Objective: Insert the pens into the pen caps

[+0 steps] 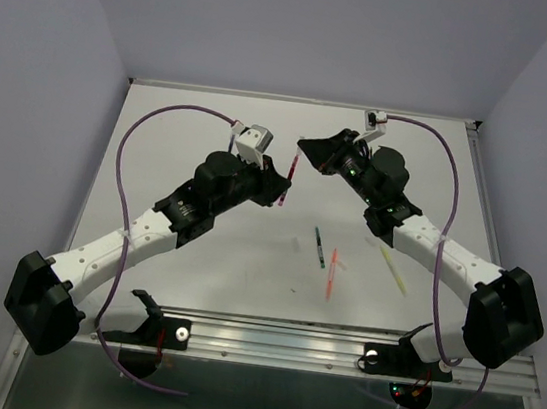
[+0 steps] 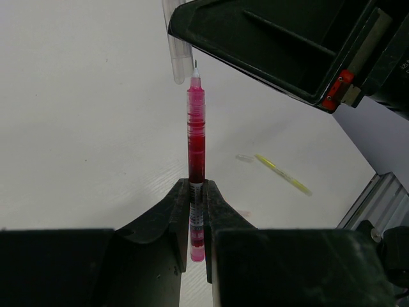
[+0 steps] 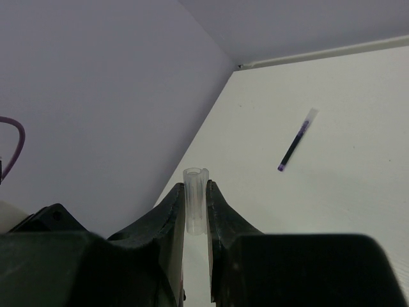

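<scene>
Left gripper clamps the red pen low on its barrel, leaving the tip free. Right gripper pinches the cap mouth outward to receive it. The tip is just beside the mouth, apparently not yet inside.

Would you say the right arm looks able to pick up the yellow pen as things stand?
Probably not yet: its fingers are shut on a clear cap; the yellow pen itself lies uncovered beside that arm.

white table, pale lilac walls, metal rail at near edge
</scene>
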Robot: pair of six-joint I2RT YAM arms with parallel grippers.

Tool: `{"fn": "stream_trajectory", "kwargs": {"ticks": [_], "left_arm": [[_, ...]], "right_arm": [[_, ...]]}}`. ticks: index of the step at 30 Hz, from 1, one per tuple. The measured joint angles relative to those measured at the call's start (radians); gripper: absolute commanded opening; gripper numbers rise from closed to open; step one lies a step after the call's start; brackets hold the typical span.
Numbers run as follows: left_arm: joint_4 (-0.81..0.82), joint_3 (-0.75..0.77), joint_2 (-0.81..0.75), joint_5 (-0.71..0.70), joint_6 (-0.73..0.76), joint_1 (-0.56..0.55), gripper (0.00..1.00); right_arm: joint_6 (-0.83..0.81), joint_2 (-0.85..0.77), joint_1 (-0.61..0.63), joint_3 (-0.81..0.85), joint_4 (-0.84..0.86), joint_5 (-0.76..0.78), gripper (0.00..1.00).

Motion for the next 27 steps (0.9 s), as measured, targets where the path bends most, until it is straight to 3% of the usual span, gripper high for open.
{"fn": "stream_trajectory", "kwargs": {"ticks": [27], "left_arm": [[-0.022, 0.000, 0.000, -0.014, 0.015, 0.000, 0.00]], "right_arm": [[0.042, -0.014, 0.000, 0.000, 0.011, 0.009, 0.01]]}}
